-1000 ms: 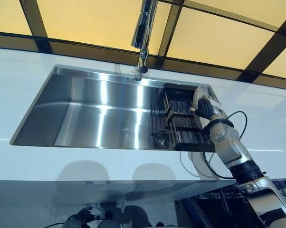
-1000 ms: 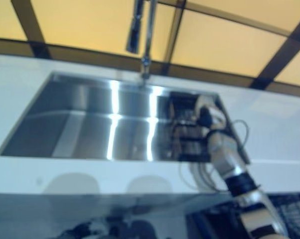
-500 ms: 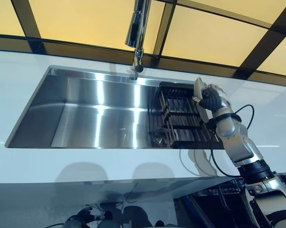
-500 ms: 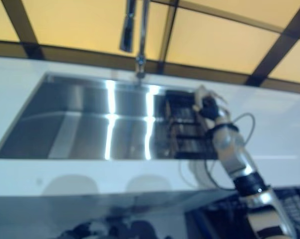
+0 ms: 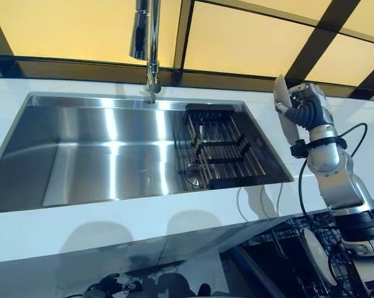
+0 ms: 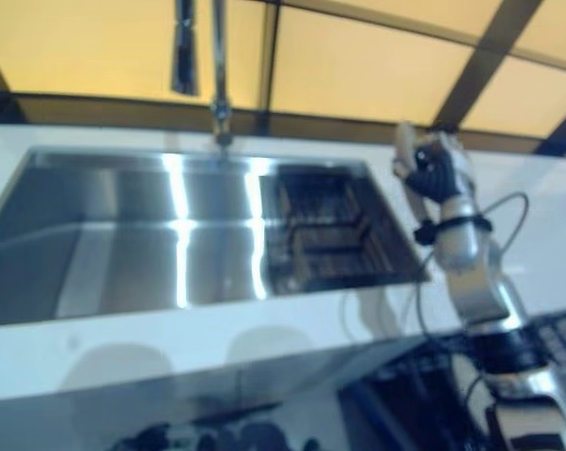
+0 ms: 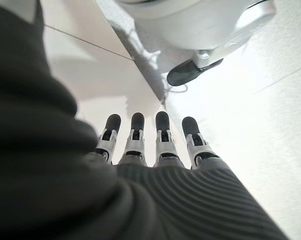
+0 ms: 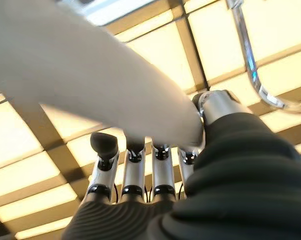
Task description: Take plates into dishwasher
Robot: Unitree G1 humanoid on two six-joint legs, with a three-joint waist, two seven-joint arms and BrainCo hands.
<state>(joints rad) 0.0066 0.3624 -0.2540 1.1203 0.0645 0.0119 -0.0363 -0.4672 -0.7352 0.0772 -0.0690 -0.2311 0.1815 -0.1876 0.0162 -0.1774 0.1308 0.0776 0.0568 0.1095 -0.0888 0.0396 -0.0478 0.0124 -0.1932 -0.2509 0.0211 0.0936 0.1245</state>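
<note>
The right hand (image 5: 306,107) is raised above the counter (image 5: 336,127) just to the right of the sink (image 5: 112,155), its fingers and thumb clamped on a white plate (image 5: 285,112) that it holds on edge, well clear of the sink. In the right wrist view the plate (image 8: 90,85) fills the space past the fingers (image 8: 133,165), which curl up against its underside, with the thumb pressed to its near face. The left hand (image 7: 155,150) shows in its own wrist view and at the bottom edge of both eye views, hanging low with its fingers straight and apart, holding nothing. Inside the sink, at its right end, sits a dark wire dish rack (image 5: 219,148) with no plate standing in it. A tall metal tap (image 5: 146,43) rises behind the sink, near its middle. Below the counter, to the lower right of the sink, the dark rack of the open dishwasher (image 5: 292,257) shows, with a second white plate (image 5: 317,256) standing on edge in it.
</note>
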